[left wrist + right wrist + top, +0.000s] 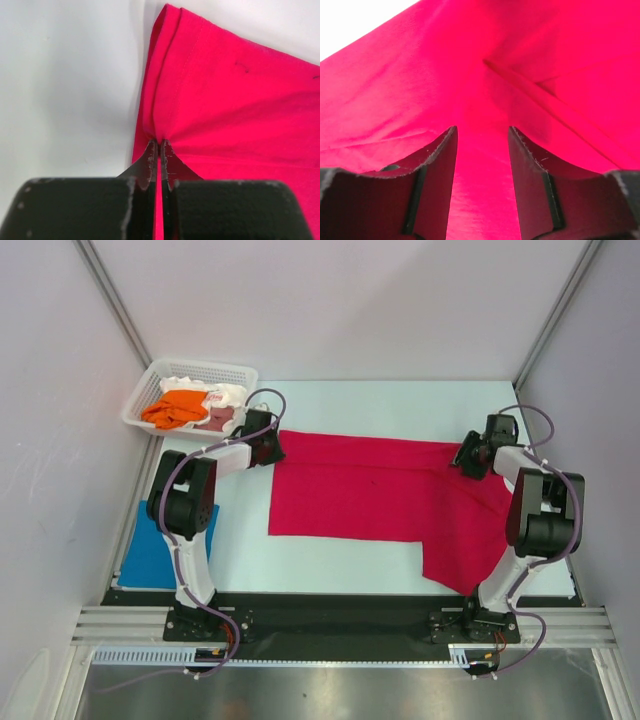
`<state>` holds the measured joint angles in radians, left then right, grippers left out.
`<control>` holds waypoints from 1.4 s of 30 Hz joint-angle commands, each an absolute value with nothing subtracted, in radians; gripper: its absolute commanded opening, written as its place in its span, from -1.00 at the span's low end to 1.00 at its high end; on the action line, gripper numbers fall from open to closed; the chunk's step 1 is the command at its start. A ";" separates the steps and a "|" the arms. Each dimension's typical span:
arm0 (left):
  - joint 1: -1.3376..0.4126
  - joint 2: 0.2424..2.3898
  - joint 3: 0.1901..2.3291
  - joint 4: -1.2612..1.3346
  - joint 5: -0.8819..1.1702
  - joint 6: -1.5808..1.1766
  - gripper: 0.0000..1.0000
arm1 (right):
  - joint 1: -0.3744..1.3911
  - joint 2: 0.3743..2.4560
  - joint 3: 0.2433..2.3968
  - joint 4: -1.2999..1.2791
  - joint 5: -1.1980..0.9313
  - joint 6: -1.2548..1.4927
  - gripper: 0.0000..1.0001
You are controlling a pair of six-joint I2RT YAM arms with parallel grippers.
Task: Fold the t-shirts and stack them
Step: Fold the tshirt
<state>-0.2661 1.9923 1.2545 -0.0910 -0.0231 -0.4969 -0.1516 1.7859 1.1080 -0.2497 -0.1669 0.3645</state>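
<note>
Your left gripper (160, 146) pinches the one crimson shirt (370, 490). Your right gripper (481, 136) stands half-spread over it. One blue shirt (145, 555) lies aside, and three more sit in one basket (215, 367).

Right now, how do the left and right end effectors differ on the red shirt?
The left end effector is shut, pinching the crimson t-shirt at a hemmed corner. The right end effector has its jaws apart over the cloth, with no pinch visible. The left end effector sits at the shirt's far-left corner, near the white basket, and the right end effector over its far-right part. Shared: both are at the shirt's far edge.
</note>
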 commanded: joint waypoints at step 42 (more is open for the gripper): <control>-0.262 2.005 1.216 0.075 0.087 -0.583 -1.00 | -0.086 1.951 1.359 -0.311 0.124 0.209 -0.14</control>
<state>-0.2653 2.0071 1.2228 0.0437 0.0822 -0.5758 -0.0975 1.9266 1.3174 -0.2886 0.0780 0.2417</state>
